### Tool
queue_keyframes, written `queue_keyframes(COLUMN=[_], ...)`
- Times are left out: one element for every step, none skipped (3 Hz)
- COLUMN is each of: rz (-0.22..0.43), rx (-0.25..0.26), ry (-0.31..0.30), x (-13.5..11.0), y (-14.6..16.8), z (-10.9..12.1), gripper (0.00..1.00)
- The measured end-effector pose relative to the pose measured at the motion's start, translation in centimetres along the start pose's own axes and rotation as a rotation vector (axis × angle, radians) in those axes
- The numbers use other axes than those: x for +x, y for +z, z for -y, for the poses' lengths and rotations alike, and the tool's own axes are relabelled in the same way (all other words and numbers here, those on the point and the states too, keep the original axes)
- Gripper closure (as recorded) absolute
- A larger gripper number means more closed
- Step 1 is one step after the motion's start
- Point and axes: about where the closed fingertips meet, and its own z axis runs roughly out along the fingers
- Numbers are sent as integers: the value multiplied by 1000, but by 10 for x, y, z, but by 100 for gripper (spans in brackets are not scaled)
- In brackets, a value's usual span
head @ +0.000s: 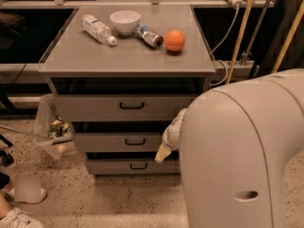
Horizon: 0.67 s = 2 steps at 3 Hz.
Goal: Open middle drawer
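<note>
From where I stood, the gripper (pixel 163 152) sat low in the ctr of the frame, just right of the black bar handle (pixel 135 141) on the middle drawer (pixel 109 143), near it but not on it. Only its pale tip poked out from behind the robot's big cream arm (pixel 237 151), which filled the lower right. Couldn't tell whether the gripper was apart or together; too much of it was hidden.

The middle drawer was 2nd of 3 in the grey cabinet (pixel 123 63), btwn the top drawer (pixel 90 109) and the bottom drawer (pixel 109 166). It looked shut or nearly so, w/ a dark gap above it. My guess: the gripper was down at that height because the handle is the only thing to pull on, and it came in from the side since the arm's bulk was parked right of the cabinet front.

On the cabinet top, toward the back in the upper middle of the frame, were a clear bottle (pixel 97 29) on its side, a white bowl (pixel 125 21), a 2nd bottle (pixel 148 35) also lying flat, and an orange (pixel 175 40). All were well clear of the drawer fronts, so prob. nothing to do w/ the job.

A plastic bin (pixel 47 127) leaned against the cabinet at mid-left.

Writing: none I could read. The bottle labels were too small, and there were no marks on the arm or drawers.
</note>
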Motion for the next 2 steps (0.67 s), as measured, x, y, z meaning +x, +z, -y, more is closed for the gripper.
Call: queue_keyframes(rz=[8,50], rx=[-7,-71], ry=[16,26], x=[5,16], y=[20,75], z=[2,-21], gripper=[0,0])
